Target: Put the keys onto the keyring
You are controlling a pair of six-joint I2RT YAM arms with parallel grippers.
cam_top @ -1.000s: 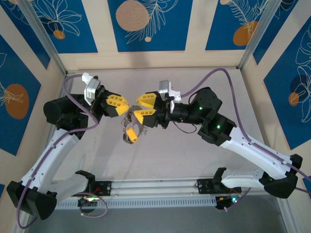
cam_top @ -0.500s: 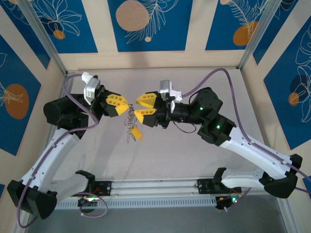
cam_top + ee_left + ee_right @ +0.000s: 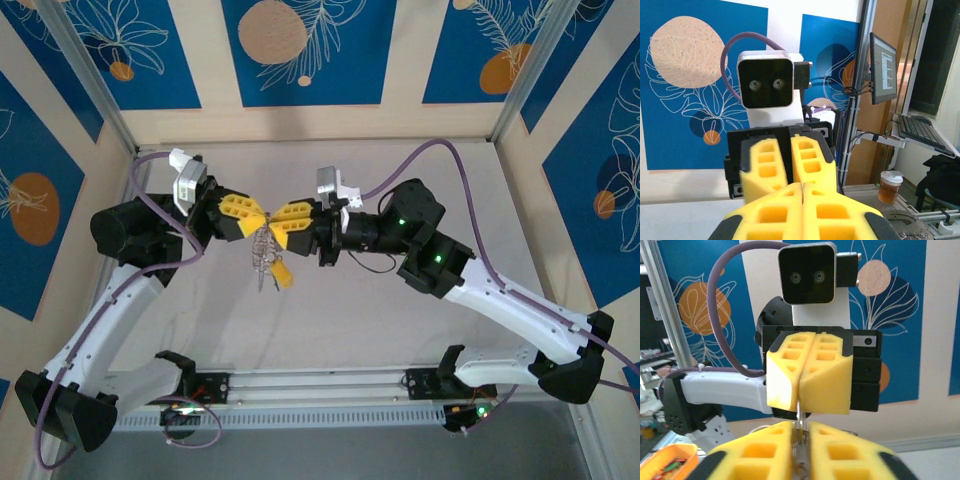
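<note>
The left gripper (image 3: 258, 216) reaches in from the left, raised above the worktop (image 3: 380, 310). Its yellow fingers (image 3: 785, 375) are pressed together with no gap along the seam. In the right wrist view a thin silvery wire comes out of the bottom of that seam, so these fingers are clamped on the keyring (image 3: 264, 246).

The keyring sits right at the point where the two sets of fingertips meet, tip to tip. The rest of it hangs below them, clear of the worktop. A cluster of small silvery keys (image 3: 262, 260) dangles under the fingertips, and a yellow tag (image 3: 281, 273) hangs beside them, a little to the right. From above the ring looks like a tangle of thin metal, and I cannot make out single keys or a lilac head.

The right gripper (image 3: 276, 222) comes in from the right at about the same height, facing the left one nose to nose. Its fingers (image 3: 760, 450) are drawn in to a narrow slit. In its own wrist view the wire from the left fingers runs straight down into that slit, with silvery metal pinched between the pads — so they are closed on the keyring too. I cannot tell whether a key is caught in there as well. The left wrist view shows both sets of fingers closed and touching at the tips.
</note>
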